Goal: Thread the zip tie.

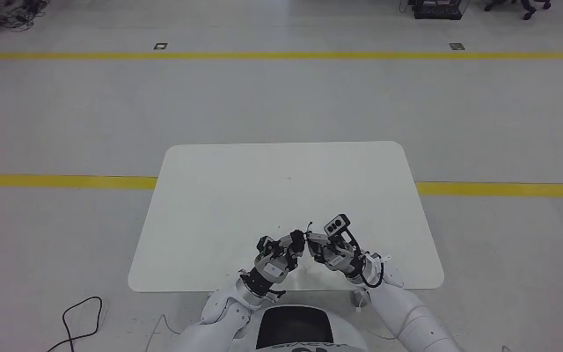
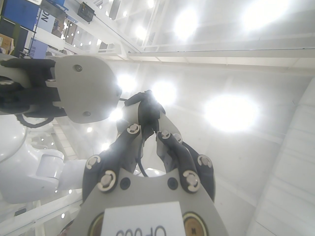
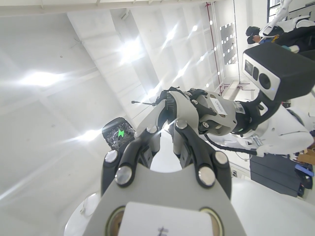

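Well above the table (image 1: 281, 176), at its near edge, left gripper (image 1: 297, 239) and right gripper (image 1: 314, 246) clamp jaws on the zip tie (image 1: 309, 227).

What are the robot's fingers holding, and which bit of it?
A thin black zip tie. The left gripper and right gripper both seem to pinch it along the strap, fingers closed; one end pokes out free.

We look down from high above the table (image 1: 264, 176), far off; our wrist cameras sit close behind left gripper (image 2: 147, 106) and right gripper (image 3: 168, 104), facing the ceiling (image 2: 246, 57); all share their meeting point
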